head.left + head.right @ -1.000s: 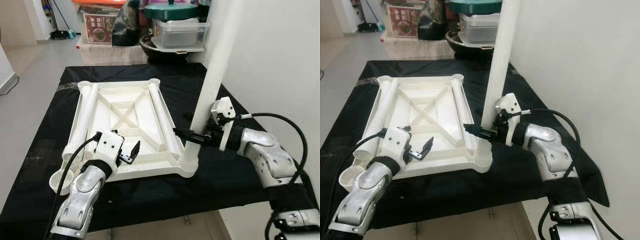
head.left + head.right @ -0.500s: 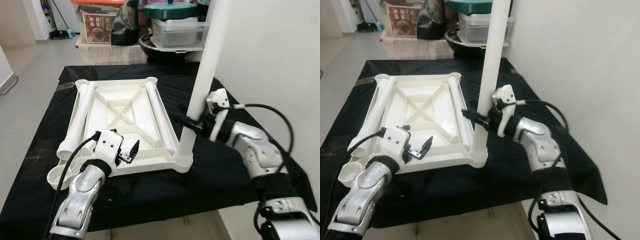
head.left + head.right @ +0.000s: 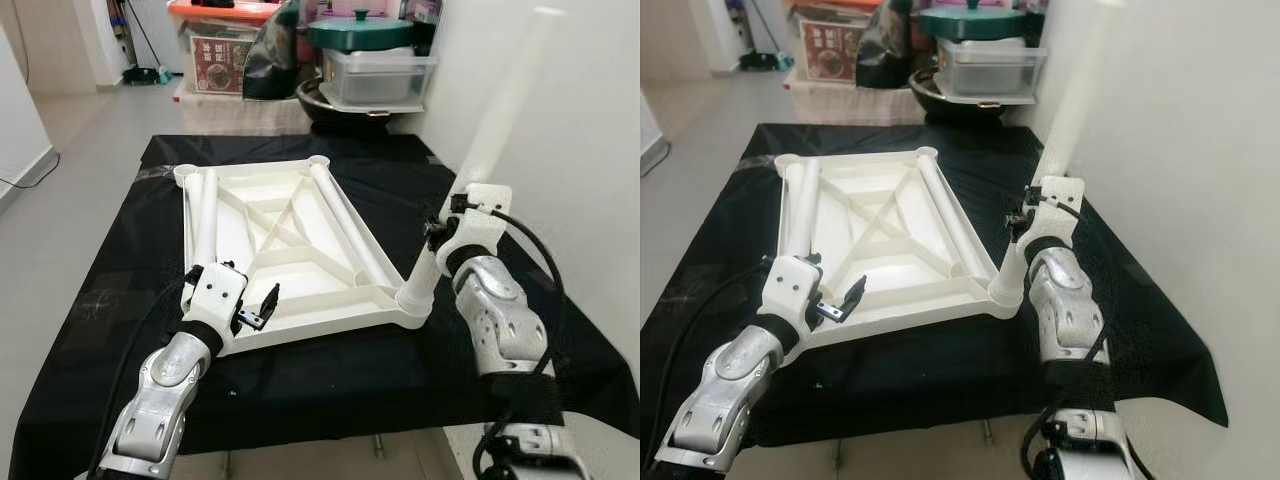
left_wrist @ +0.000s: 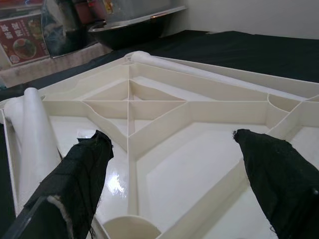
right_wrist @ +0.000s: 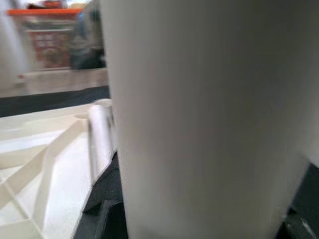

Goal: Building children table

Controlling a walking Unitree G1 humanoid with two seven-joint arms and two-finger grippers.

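Observation:
A white upturned table top [image 3: 320, 318] lies on the black cloth [image 3: 120, 260]. One white leg [image 3: 490, 140] stands in its near right corner socket [image 3: 413, 300] and leans right, toward the wall. My right gripper [image 3: 438, 240] is shut on this leg low down; in the right wrist view the leg [image 5: 199, 114] sits close between the fingertips [image 5: 102, 219]. Two loose legs lie inside the top, one along the left side [image 3: 205, 215] and one along the right side [image 3: 350, 225]. My left gripper [image 3: 255, 305] hangs open over the near left edge, its fingers [image 4: 75, 174] spread wide with nothing between them.
A white wall [image 3: 580, 150] stands close on the right. Behind the table are a green-lidded container [image 3: 360, 30], a black wok [image 3: 340, 95] and an orange-lidded box [image 3: 215, 45]. Grey floor [image 3: 60, 170] lies to the left. The cloth's near edge is just below my arms.
The standing leg has tipped from nearly upright to leaning right. My right gripper swung round with it, and the table top has turned on the cloth. The left gripper stays open.

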